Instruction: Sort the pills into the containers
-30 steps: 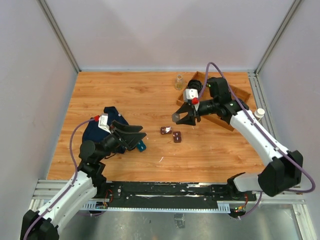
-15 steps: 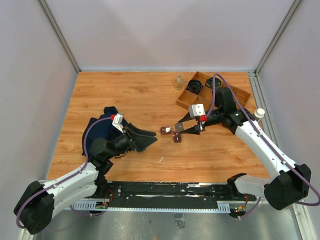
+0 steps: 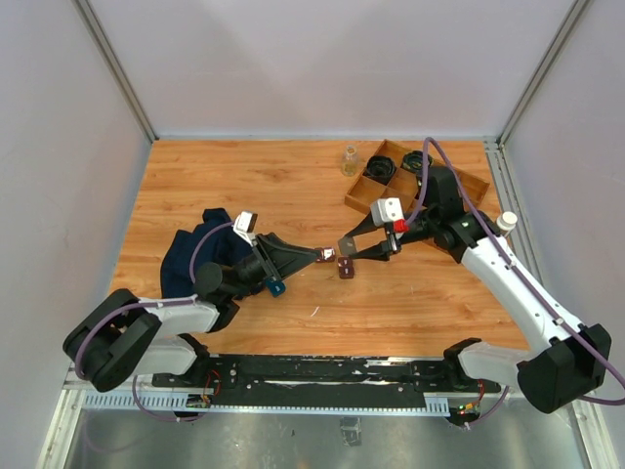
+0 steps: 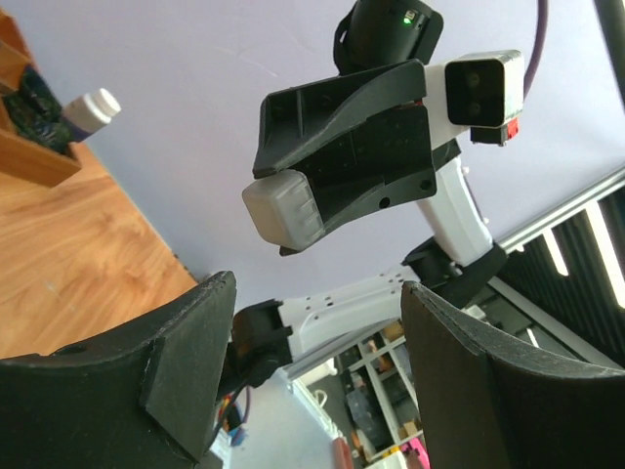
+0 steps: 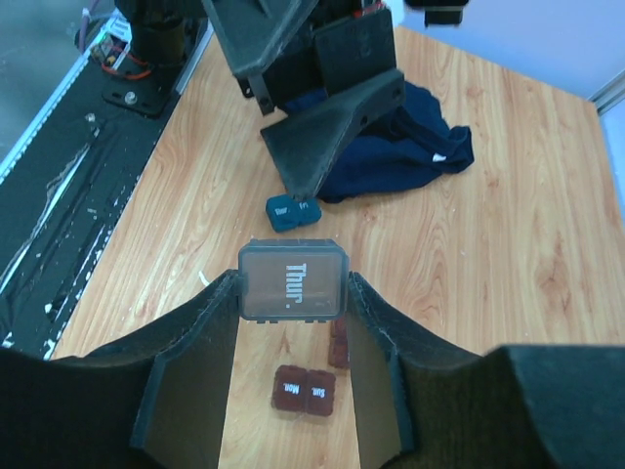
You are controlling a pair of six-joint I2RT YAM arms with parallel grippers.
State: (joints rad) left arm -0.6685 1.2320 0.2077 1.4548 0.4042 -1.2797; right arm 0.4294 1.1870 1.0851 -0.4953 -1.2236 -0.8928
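Note:
My right gripper (image 3: 349, 247) is shut on a grey see-through pill box (image 5: 290, 274) marked "Thur." and holds it well above the table. Two dark-brown containers lie under it: one (image 3: 322, 255) to its left and one (image 3: 346, 268) just in front. In the right wrist view one (image 5: 304, 391) reads "Mon." and "Sun.", and the other (image 5: 339, 345) lies beside it. My left gripper (image 3: 312, 255) is open and empty, stretched out well above the table, its tips near the held box. Its camera looks up at the held box (image 4: 283, 210). No pills show.
A small blue pill box (image 3: 276, 286) lies by a dark blue cloth (image 3: 195, 252). The wooden divided tray (image 3: 469, 182) with black cables stands at the back right, with a glass flask (image 3: 350, 161) beside it. A white bottle (image 3: 506, 222) stands at the right edge.
My left arm has reached right, from the cloth toward the grey box. My right gripper moved a little with the grey box at about the same height, and is still moving.

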